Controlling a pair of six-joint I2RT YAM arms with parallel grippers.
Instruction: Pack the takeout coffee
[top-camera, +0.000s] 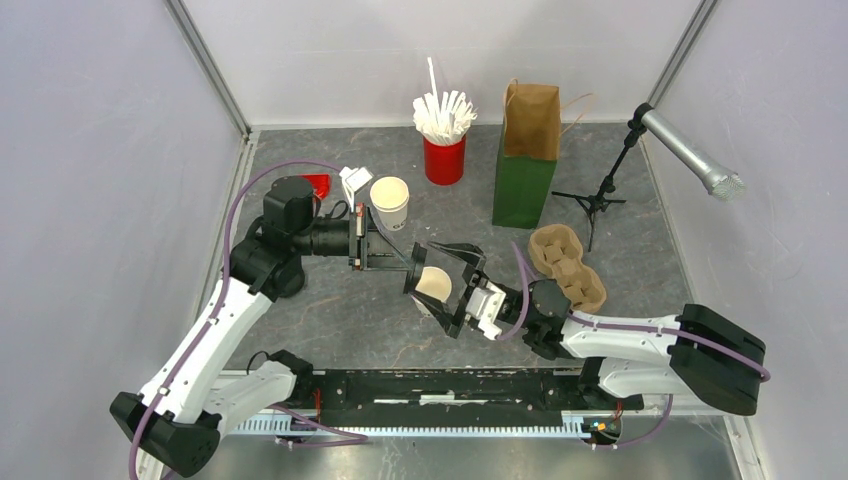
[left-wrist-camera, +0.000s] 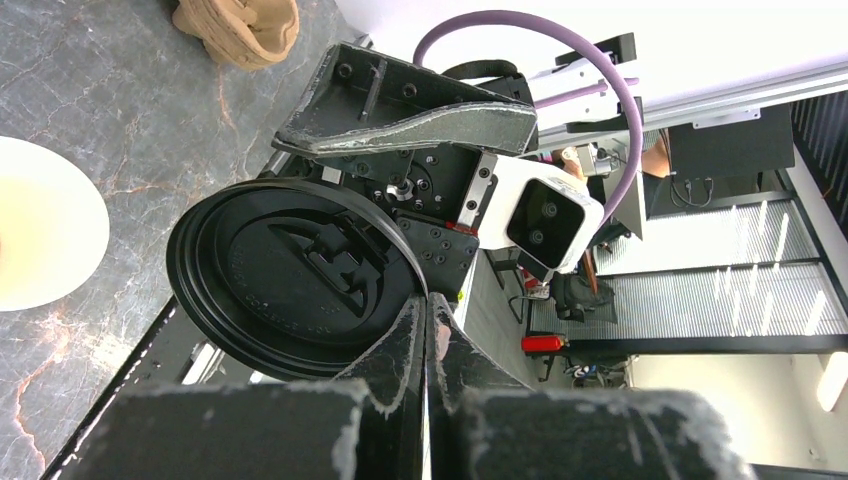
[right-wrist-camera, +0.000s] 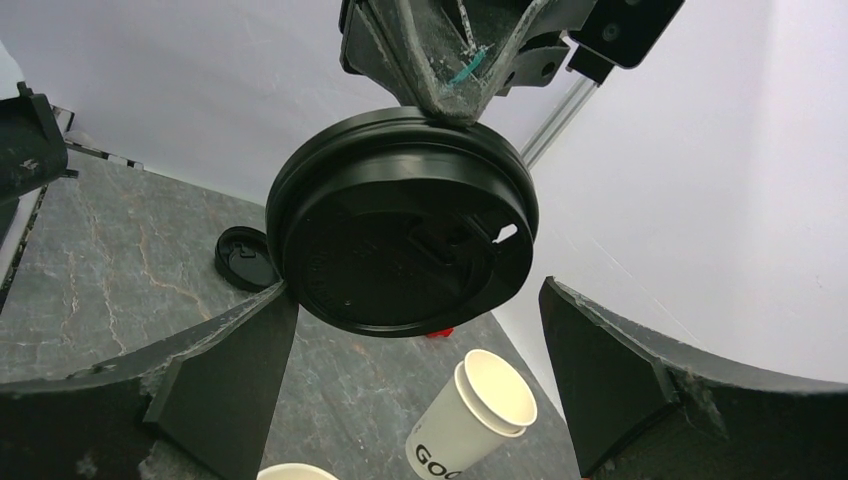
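While my left claw is pinched tight on the rim of the black coffee lid, holding it on edge above the table, my right claw gapes wide, one finger on each side of that lid, gripping nothing. The takeout coffee is not yet capped: its open cream paper cup stands on the grey table just below the lid. Farther back stands a lidless stack of white cups, and a second black lid lies flat on the table. The pulp cup carrier sits beside my right wrist, the paper bag behind it.
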